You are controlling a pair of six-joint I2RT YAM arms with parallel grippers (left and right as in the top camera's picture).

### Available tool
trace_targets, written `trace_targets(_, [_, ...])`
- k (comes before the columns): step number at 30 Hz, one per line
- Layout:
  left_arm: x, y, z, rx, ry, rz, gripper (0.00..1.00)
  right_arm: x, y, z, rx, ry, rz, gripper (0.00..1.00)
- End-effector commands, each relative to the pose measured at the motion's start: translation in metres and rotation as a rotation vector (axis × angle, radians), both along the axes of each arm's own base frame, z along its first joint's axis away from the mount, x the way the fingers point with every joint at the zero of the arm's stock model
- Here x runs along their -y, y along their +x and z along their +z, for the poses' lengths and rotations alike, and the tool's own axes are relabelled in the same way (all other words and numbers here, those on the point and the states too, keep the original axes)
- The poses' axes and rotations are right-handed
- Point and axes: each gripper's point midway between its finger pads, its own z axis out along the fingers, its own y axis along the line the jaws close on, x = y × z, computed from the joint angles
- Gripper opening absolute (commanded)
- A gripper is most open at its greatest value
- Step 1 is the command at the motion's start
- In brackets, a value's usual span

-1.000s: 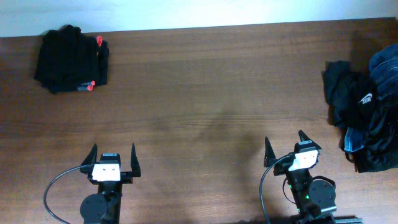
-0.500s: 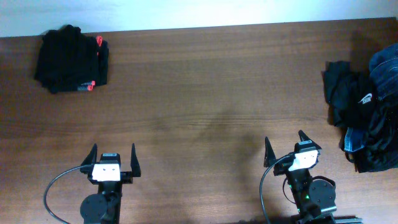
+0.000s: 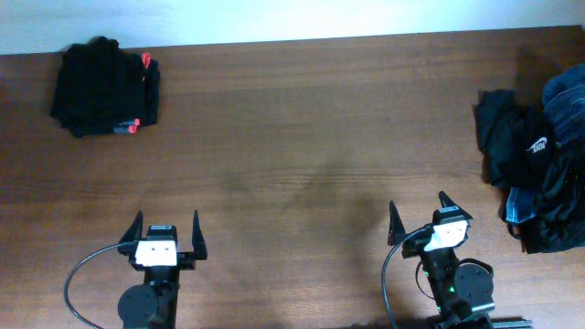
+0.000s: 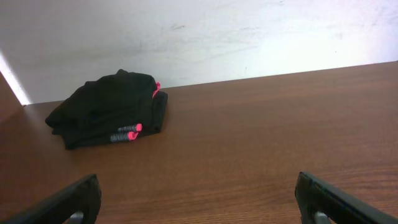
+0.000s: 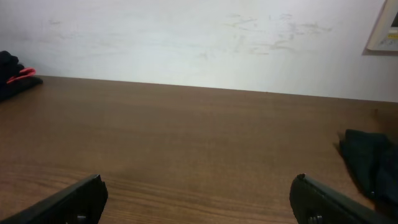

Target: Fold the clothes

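1. Table: brown wood, wide, bare across the middle. It backs onto a pale wall.

2. Pile: unfolded clothes heaped at the table's right edge, partly out of the overhead view.
- Mostly black fabric, one piece with a white logo.
- Blue denim at the far corner.
- A pale blue patch low in the heap.
- The right wrist view catches only its nearest black edge.

3. Stack: a black garment already folded, at the far left corner. It has red tabs at its right side and lies well apart from the pile.

4. Left gripper: at the near edge, jaws spread wide, nothing between them. It points toward the stack but is well short of it.

5. Right gripper: at the near edge, jaws released and empty. The pile is off to its right and untouched.

Change: none. Over the last second both arms and both lots of cloth sit exactly as they did. Judged from this, the arms are parked between garments. One piece looks finished and the next has not yet been drawn from the pile. The likely next move is a reach by the right arm to pull a piece onto the bare middle.

Containers: none in view. The clothes lie directly on the table.
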Motion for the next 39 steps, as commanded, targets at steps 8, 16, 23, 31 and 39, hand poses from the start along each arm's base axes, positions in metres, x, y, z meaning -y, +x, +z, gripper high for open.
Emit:
trace_targets(8, [0.000,0.000,-0.001,0.004,-0.004,0.005,1.00,-0.001,-0.005,0.039,0.084,0.047,0.009,0.99])
trace_targets(16, [0.000,0.000,-0.001,0.004,-0.004,0.005,0.99,0.035,-0.034,0.154,0.195,0.126,-0.169,0.99])
trace_targets(23, [0.000,0.000,-0.001,0.004,-0.004,0.005,0.99,0.061,-0.040,0.216,0.008,0.058,-0.327,0.99])
trace_targets(31, [0.000,0.000,-0.001,0.004,-0.004,0.005,0.99,0.072,-0.043,0.270,-0.133,-0.049,-0.390,0.99])
trace_targets(39, [0.000,0.000,-0.001,0.004,-0.004,0.005,0.99,0.074,-0.054,0.256,-0.230,-0.076,-0.390,0.99])
